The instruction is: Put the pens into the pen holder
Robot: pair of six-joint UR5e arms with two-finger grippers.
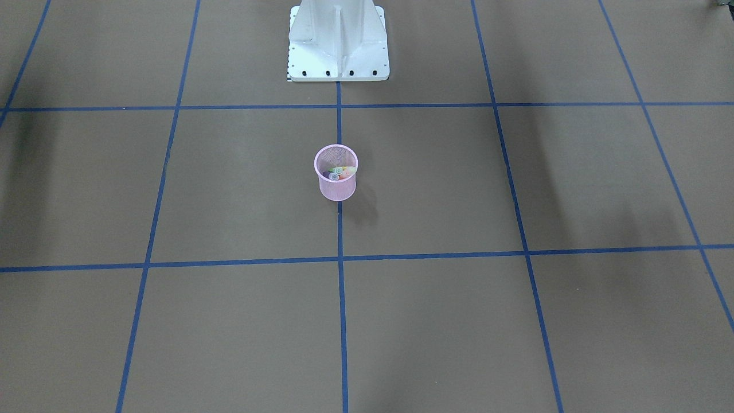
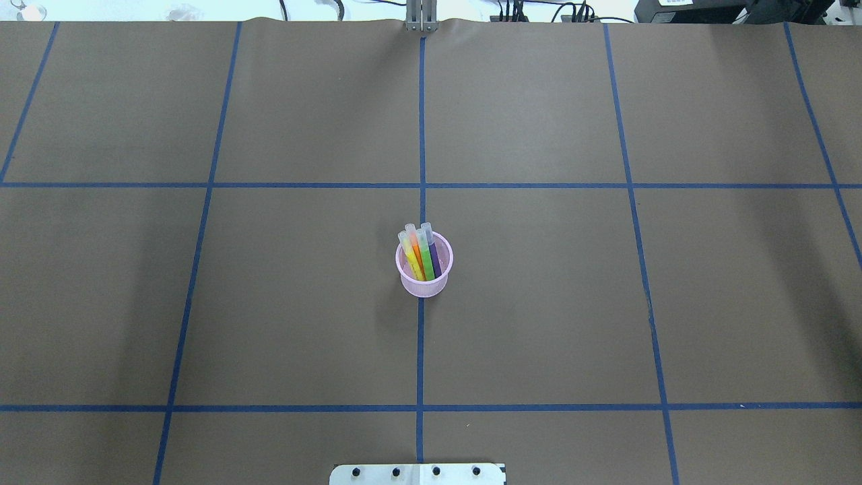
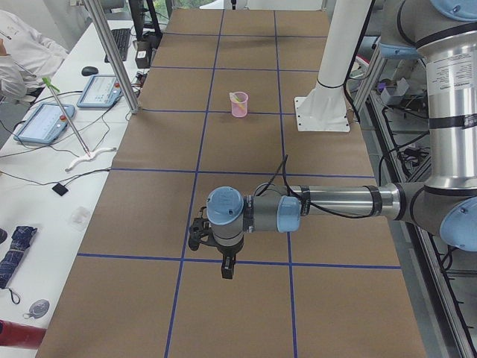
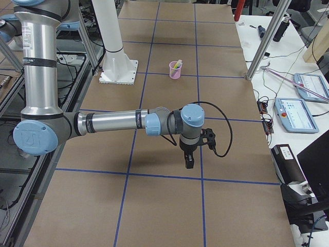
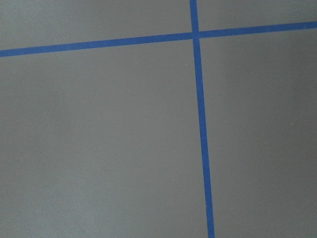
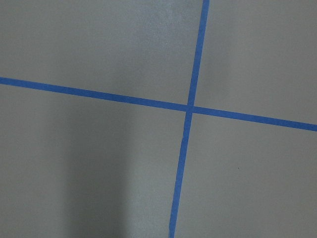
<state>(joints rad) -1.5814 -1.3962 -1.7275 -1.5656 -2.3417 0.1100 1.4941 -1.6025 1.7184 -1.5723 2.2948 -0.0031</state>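
Pen holder: You'll find the pink mesh pen holder (image 2: 424,286) upright in the middle of the table (image 2: 539,303), right on the centre blue tape line (image 2: 421,350), straight out from the robot's white pedestal (image 1: 337,40).
Pens: All four stand inside the cup, packed side by side. From the overhead camera, left to right, they are the yellow pen (image 2: 411,264), orange pen (image 2: 417,254), green pen (image 2: 425,261) and purple pen (image 2: 435,259). Their pale caps lean over the far rim, away from the robot.
Left gripper: Look at the side view from the table's left end. The left gripper (image 3: 227,270) hangs pointing down over the table, close to a tape crossing and well apart from the cup. I can't tell from that angle whether its jaws are parted or closed. Nothing shows between them.
Right gripper: In the side view from the table's right end, the right gripper (image 4: 188,162) also points down above the brown paper, well apart from the cup. Again, I can't tell how its jaws stand.
Arms: Each forearm stretches level, out over its own end of the table.
Wrist cameras: Both show you only brown paper and crossing blue tape.
Your side: Two tablet-like pendants (image 3: 45,123) lie on the white bench beside the table.
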